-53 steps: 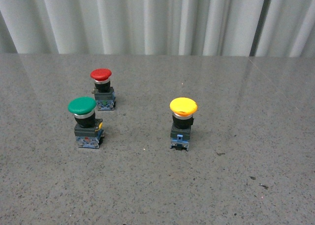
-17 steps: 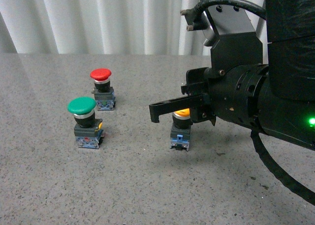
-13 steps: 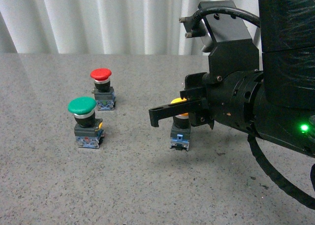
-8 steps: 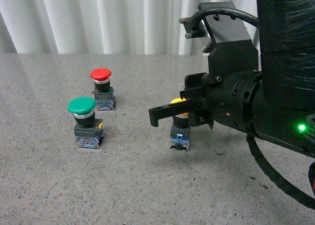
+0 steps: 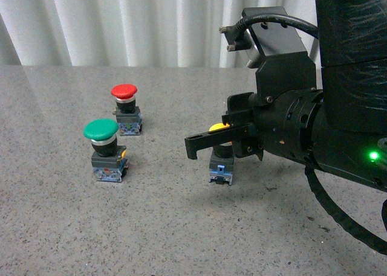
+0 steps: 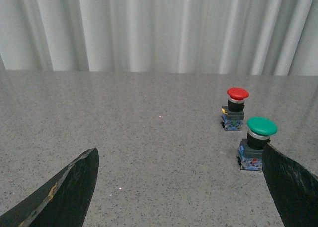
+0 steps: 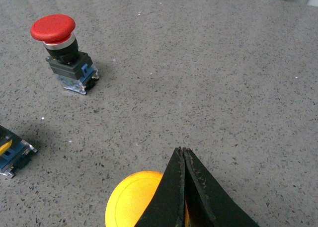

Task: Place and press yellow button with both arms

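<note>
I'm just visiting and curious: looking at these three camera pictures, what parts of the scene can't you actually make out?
- Front view: the right pincer hides most of the yellow button's cap; whether it touches is unclear.
- Right wrist view: the shut fingers cover part of the cap, and the bottom edge cuts it off.
- Right wrist view: the picture's edge cuts off the green button; only a base corner shows.
- Left wrist view: the yellow button is out of frame; the lower parts of the left pincer's fingers are cropped.

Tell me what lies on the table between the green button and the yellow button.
Nothing: in the front view, only bare grey table lies between the green button and the yellow button. The right gripper finger juts above that stretch.
</note>
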{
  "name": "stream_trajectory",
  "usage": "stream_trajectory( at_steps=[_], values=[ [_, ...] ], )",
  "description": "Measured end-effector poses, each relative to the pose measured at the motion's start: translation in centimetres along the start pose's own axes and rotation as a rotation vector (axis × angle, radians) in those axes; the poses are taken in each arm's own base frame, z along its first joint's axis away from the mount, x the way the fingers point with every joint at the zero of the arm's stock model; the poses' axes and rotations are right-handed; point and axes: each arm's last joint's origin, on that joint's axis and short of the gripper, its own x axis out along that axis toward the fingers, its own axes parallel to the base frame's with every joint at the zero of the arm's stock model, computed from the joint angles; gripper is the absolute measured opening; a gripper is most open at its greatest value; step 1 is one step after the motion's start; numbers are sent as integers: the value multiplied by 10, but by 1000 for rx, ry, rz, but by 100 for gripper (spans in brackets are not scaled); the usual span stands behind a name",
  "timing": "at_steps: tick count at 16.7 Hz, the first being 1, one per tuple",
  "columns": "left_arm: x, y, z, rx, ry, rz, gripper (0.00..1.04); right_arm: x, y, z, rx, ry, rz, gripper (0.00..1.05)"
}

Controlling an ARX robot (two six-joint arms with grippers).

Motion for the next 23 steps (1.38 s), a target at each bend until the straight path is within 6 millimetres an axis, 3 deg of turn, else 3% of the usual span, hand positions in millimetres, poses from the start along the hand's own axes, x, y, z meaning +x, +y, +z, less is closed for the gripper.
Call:
stream_trajectory(
  at_steps=[2, 6, 9, 11, 12, 13, 14, 16, 17, 23],
  values=[
    [0, 0, 0, 0, 0, 0, 98, -8, -3, 5, 40, -103, 37, 2],
    [0, 0, 0, 0, 0, 0, 98, -47, -8, 63, 220, -524, 65, 2],
    [0, 0, 0, 0, 0, 0, 98, -70, -13, 56, 261, -492, 61, 2],
    [0, 0, 0, 0, 0, 0, 98, -100, -22, 62, 270, -534, 53, 2],
    [0, 0, 0, 0, 0, 0, 98, -115, -26, 60, 260, -501, -31, 2],
    [0, 0, 0, 0, 0, -1, 98, -134, -36, 43, 209, -446, -242, 2],
    [0, 0, 0, 0, 0, 0, 98, -151, -47, 24, 162, -397, -340, 2],
    [0, 0, 0, 0, -1, -1, 98, -196, -67, -23, 110, -330, -422, 2],
    [0, 0, 0, 0, 0, -1, 98, -207, -70, -31, 106, -339, -420, 2],
    [0, 0, 0, 0, 0, 1, 98, -230, -78, -46, 87, -434, -423, 2]
  ],
)
